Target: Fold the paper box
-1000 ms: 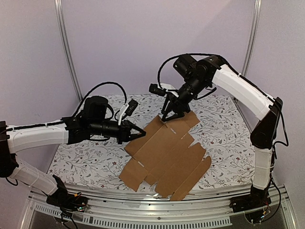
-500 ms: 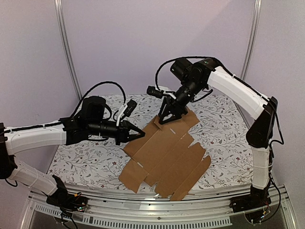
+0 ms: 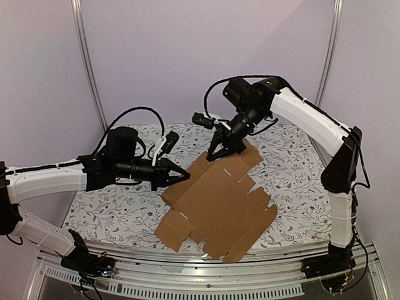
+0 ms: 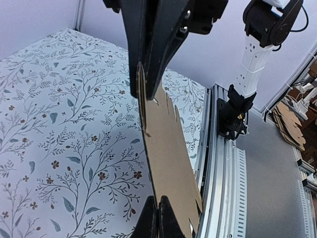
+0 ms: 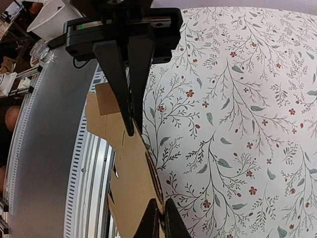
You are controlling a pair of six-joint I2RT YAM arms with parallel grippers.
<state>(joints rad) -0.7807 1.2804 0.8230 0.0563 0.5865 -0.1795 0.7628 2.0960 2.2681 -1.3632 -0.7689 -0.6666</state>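
Brown cardboard, unprinted and die-cut: the paper box [image 3: 219, 200] is a flat, unfolded sheet held up by its far-left edge, diagonally over the middle of the flower-patterned table [image 3: 106, 212], with its tabs and slots showing. Its near flaps reach almost to the metal rail [image 3: 187, 275] along the table's front edge, so there is little room on that side. Bare tabletop lies open to the left, to the right and behind the sheet.

The left gripper [image 3: 185, 177] comes in low from the left, its fingers pressed together on the sheet's left edge. The right gripper [image 3: 214, 156] points down from behind, its fingers pinching the far corner flap. The two grips sit near each other on the same far-left side of the sheet.

The overhead view gives the whole outline, but not whether the held side is off the table. The left wrist view shows the sheet edge-on as a thin brown blade running from black fingertips [image 4: 166, 223] at the bottom of the frame up to the other pair closed on it. Beyond stand the rail and the right arm's base [image 4: 232, 111]. Only this view shows a pile of brown cardboard pieces [image 4: 290, 126] off the table, past the rail. The right wrist view shows the sheet's notched edge against the metal rail, again pinched at both ends
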